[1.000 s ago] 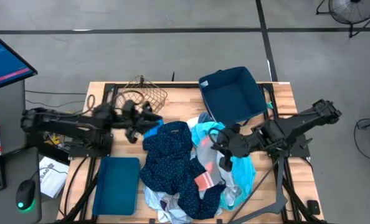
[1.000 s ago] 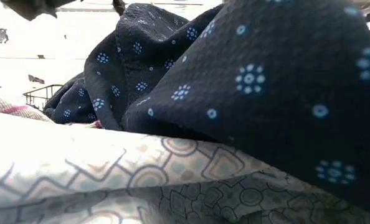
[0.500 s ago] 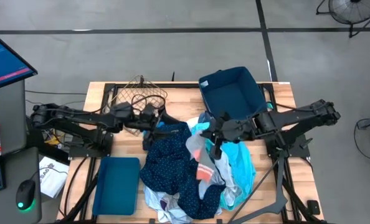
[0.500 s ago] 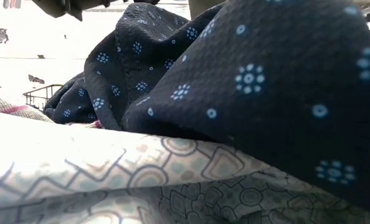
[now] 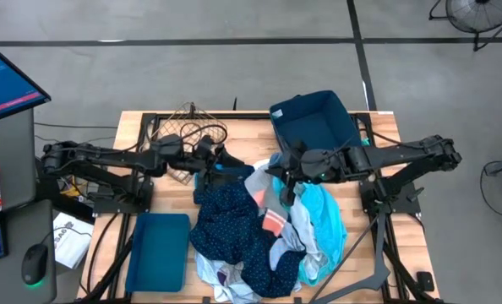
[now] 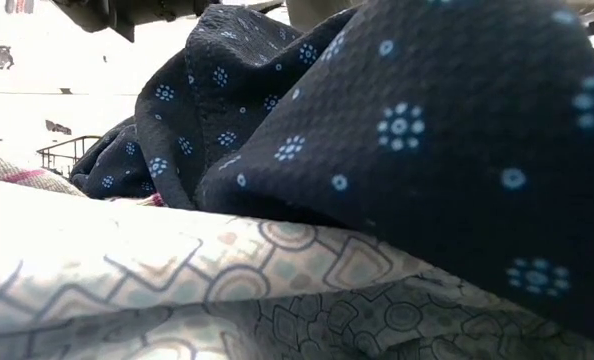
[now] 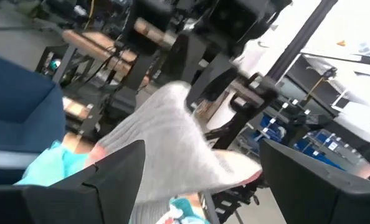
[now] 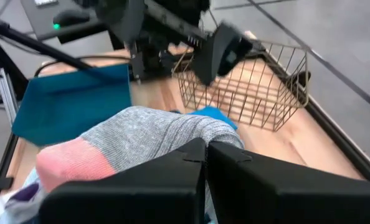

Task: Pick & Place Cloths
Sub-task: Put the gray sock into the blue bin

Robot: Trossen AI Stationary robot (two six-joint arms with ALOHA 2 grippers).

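Note:
A heap of cloths lies mid-table: a navy white-dotted one (image 5: pixel 230 219), also close in the low view (image 6: pixel 427 130), a turquoise one (image 5: pixel 323 211) and a bright blue one (image 5: pixel 227 171). My right gripper (image 5: pixel 283 176) is over the heap's far end, shut on a grey sock with a coral toe (image 8: pixel 141 137). My left gripper (image 5: pixel 224 159) is open just left of it, above the bright blue cloth. In the left wrist view (image 7: pixel 202 146) the grey sock (image 7: pixel 166 143) shows between its fingers; I cannot tell whether they touch it. My right gripper is shut on the grey part of the sock (image 8: pixel 194 134), coming level from the table's right. Its own fingers (image 8: pixel 235 171) hide the place of contact. The sock bulges above the fingers, lifted off the heap, with the coral toe (image 8: pixel 66 165) hanging to one side.
A navy fabric bin (image 5: pixel 314 127) stands at the far right, just behind my right gripper. A wire basket (image 5: pixel 192 135) sits at the far left beside my left arm. A teal flat tray (image 5: pixel 158 252) lies near left. A pale patterned cloth (image 6: pixel 177 290) fills the low view's foreground.
My right gripper has gone toward the table's left and far edge and up, drawing the grey sock with the coral toe up off the heap. My left gripper has gone toward the table's right, toward the sock, staying open.

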